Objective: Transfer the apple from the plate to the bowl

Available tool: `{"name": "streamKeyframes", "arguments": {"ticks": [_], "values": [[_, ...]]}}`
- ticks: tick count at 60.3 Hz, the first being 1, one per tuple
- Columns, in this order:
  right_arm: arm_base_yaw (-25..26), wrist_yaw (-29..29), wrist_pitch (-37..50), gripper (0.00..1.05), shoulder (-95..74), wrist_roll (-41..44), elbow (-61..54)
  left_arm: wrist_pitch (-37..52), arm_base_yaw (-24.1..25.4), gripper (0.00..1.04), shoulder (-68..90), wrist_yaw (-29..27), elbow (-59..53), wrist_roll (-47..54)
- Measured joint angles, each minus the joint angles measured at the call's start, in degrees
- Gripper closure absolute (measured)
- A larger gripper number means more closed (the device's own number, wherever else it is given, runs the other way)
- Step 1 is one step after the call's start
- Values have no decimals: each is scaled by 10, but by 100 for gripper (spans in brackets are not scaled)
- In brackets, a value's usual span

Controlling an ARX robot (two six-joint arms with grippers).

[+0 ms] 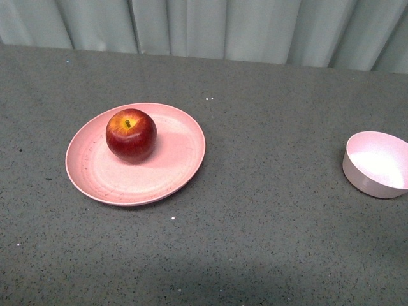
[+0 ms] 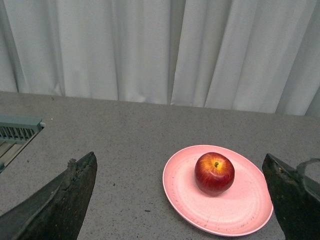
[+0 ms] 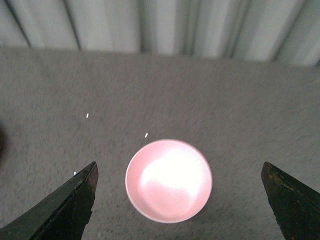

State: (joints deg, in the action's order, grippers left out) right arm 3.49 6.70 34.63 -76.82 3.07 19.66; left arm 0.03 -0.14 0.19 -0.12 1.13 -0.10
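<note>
Left jaws spread wide, gripping nothing, dark fingers (image 2: 70,200) clear of the table (image 2: 125,135); the plate (image 2: 235,215) and apple (image 2: 214,173) sit out ahead of them, no contact. Right jaws likewise wide and holding nothing, up over the bowl (image 3: 150,200), which shows between the two fingers without touching either. From the front: apple upright on the plate, stem up, yellow-orange patch round the stem, seated off the plate's centre toward 11 o'clock. Plate flat on the grey speckled table. Bowl at 3 o'clock from the plate, well apart, upright, its inside washed out by glare. A few white specks (image 1: 208,99) on the table at about 1 o'clock from the plate. Pale pleated curtain (image 1: 255,29) along the table's far edge at 12 o'clock. Slatted grey-green fixture (image 2: 15,132) at the table's side, seen only from the left wrist
</note>
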Motion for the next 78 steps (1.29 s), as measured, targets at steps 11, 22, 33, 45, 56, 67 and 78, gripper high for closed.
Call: {"name": "streamKeyframes", "arguments": {"ticks": [11, 22, 33, 45, 56, 67, 78], "values": [[-23, 3, -75, 9, -171, 7, 115, 0, 0, 7, 0, 0, 0, 0], [-55, -14, -141, 9, -307, 41, 216, 0, 0, 7, 0, 0, 0, 0], [-71, -28, -196, 9, -393, 46, 288, 0, 0, 7, 0, 0, 0, 0], [-71, -33, -219, 34, -429, 45, 323, 0, 0, 7, 0, 0, 0, 0], [-71, -28, -227, 60, -433, 43, 330, 0, 0, 7, 0, 0, 0, 0], [-72, -27, -233, 89, -433, 42, 332, 0, 0, 7, 0, 0, 0, 0], [-73, -28, -244, 104, -428, 44, 342, 0, 0, 7, 0, 0, 0, 0]]}}
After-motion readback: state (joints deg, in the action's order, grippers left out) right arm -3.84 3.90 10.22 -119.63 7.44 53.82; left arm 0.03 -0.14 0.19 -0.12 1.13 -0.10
